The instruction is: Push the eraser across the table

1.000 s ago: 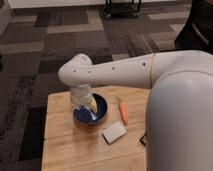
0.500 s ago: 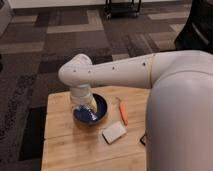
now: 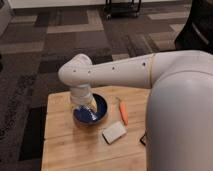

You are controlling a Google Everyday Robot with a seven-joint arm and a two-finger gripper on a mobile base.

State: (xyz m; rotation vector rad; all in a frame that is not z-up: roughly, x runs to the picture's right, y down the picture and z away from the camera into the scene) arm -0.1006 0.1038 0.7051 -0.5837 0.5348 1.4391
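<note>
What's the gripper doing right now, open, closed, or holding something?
Gripper: down over the blue bowl on the table; whether it is open, closed or holding anything cannot be told.

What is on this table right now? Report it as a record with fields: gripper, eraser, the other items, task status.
gripper: lowered over the blue bowl, well apart from the eraser
eraser: small dark block near the table's picture-right edge, partly hidden by the robot's white body
pale block: flat, between bowl and eraser
carrot: orange, lying picture-right of the bowl
table: light wood
task status: eraser not yet touched
</note>
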